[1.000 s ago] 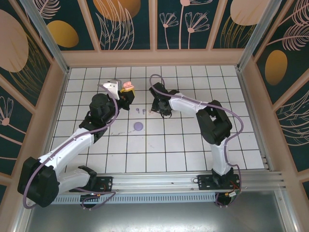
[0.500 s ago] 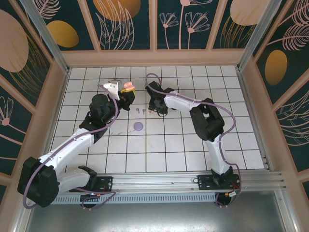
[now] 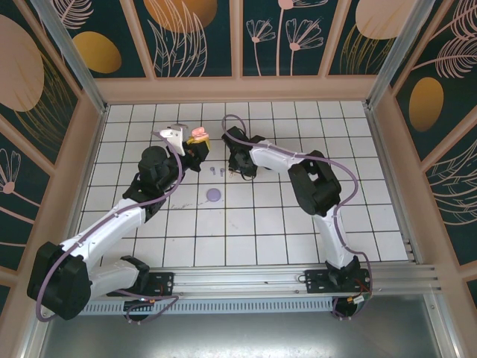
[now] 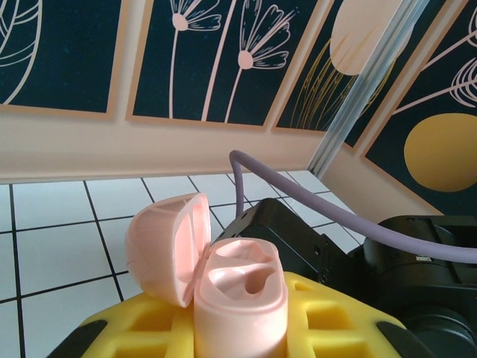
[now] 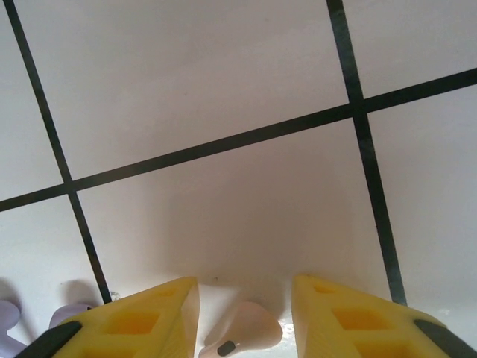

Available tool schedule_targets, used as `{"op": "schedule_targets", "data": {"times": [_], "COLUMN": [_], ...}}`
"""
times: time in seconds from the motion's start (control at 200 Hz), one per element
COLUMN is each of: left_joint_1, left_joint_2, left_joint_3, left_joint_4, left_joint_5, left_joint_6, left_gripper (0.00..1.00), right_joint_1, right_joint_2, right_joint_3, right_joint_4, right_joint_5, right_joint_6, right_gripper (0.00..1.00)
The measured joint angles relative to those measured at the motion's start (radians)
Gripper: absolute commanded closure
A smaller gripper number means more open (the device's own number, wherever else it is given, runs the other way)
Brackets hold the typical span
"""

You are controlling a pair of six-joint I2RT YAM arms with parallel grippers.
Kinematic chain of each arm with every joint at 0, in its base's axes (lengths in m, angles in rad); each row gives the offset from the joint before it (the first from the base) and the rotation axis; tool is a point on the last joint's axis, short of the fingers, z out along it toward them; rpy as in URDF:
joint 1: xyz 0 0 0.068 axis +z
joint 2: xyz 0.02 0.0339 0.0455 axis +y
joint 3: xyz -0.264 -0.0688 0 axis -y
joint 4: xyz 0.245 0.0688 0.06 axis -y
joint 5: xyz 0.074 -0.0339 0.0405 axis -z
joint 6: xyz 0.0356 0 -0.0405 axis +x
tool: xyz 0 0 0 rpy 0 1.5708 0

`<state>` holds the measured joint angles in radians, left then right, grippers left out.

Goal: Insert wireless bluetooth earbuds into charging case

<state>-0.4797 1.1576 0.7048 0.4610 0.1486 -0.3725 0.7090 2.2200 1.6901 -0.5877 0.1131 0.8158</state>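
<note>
Top view: high, looking down on whole table (image 3: 253, 224). Left wrist: raised, near level, facing far wall (image 4: 74, 153). Right wrist: close, straight down. Table shared by all.

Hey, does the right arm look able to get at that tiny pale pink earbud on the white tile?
Probably yes. The tiny pale pink earbud lies on the white tiled table right between the right arm's open yellow fingers, with nothing blocking it; they seem not to touch it yet.
</note>
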Motion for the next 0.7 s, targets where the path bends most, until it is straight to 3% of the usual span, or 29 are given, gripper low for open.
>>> {"op": "schedule_targets", "data": {"times": [0.325, 0.701], "left_joint_1": [0.0, 0.0], "left_joint_2": [0.0, 0.0], "left_joint_3": [0.0, 0.0], "left_joint_4": [0.0, 0.0], "left_joint_5": [0.0, 0.0], "left_joint_6": [0.0, 0.0], "left_gripper": [1.0, 1.0], "right_joint_1": [0.006, 0.045], "right_joint_2": [0.003, -0.052], "right_joint_3": [0.005, -0.087], "right_joint_4": [-0.016, 0.005], "right_joint_5": [0.018, 0.064], "right_joint_6": [-0.041, -0.171], "right_gripper": [0.76, 0.77]}}
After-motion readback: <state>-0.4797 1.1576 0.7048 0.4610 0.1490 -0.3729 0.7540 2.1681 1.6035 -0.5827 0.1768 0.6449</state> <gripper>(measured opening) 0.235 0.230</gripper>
